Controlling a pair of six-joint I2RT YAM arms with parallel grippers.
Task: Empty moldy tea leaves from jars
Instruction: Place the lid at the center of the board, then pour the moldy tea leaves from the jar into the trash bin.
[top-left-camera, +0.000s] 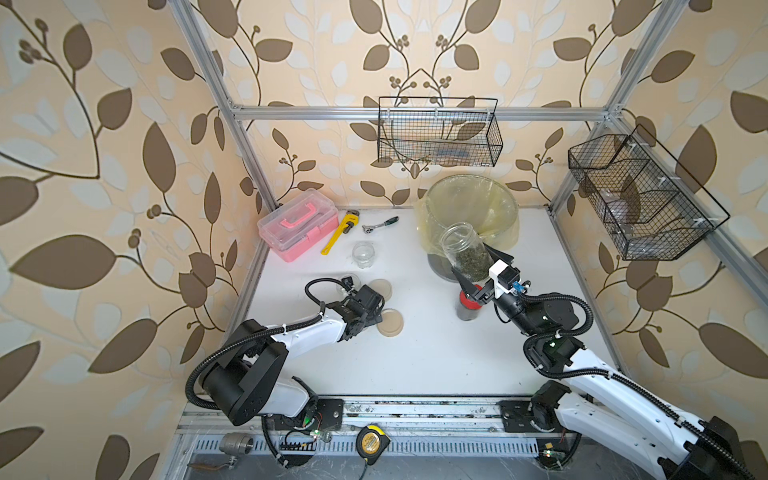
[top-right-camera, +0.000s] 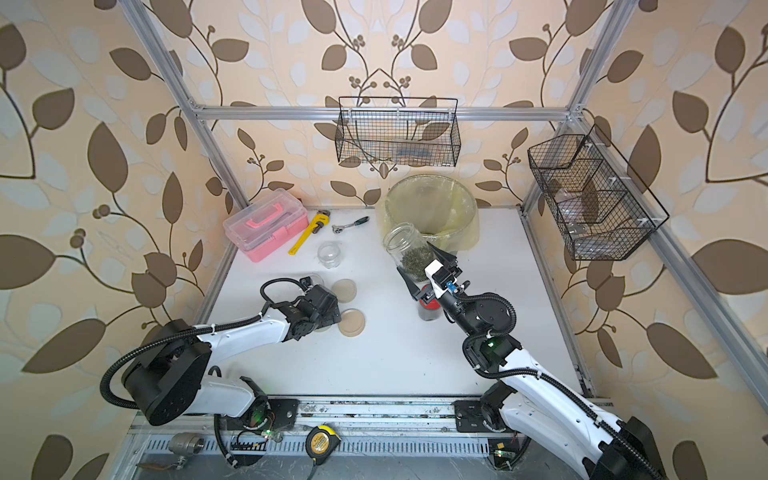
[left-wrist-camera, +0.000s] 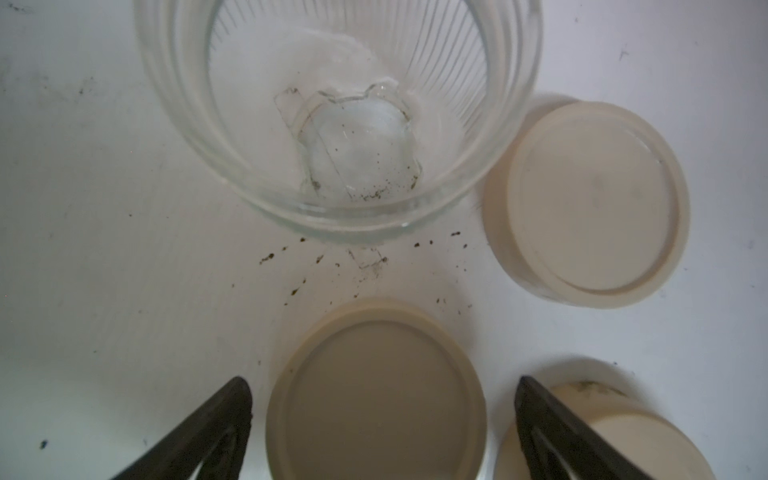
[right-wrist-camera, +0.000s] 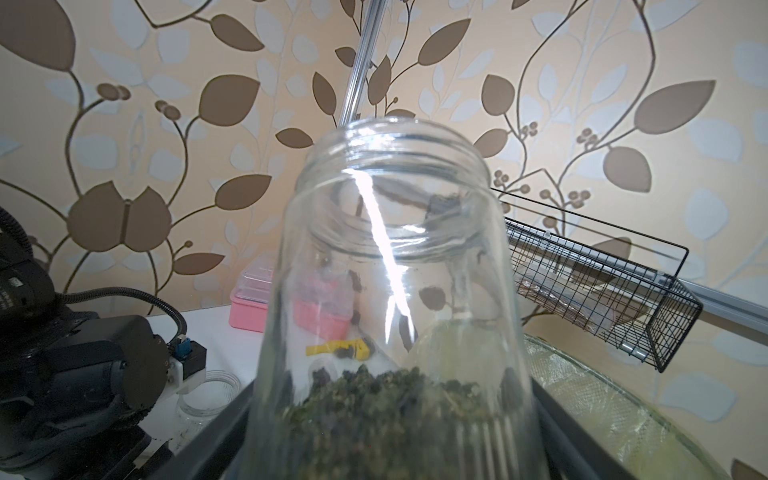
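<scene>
Two lidless clear glass jars stand empty left of centre: a smooth round jar (top-left-camera: 364, 254) alone, and a ribbed glass jar (left-wrist-camera: 338, 124) holding only specks. The left gripper (left-wrist-camera: 382, 380) is spread wide around a flat round beige lid (left-wrist-camera: 376, 411). Only the left wrist view shows dark crumbs (left-wrist-camera: 295, 289) on the table. Rightward, the right gripper (top-left-camera: 478, 267) pinches a tilted open glass jar (top-left-camera: 459, 241), with dark greenish tea leaves (right-wrist-camera: 395, 403) in its base. It is near a red-lidded jar (top-left-camera: 469, 309) and a large grey bin with a yellowish liner (top-left-camera: 505, 195).
</scene>
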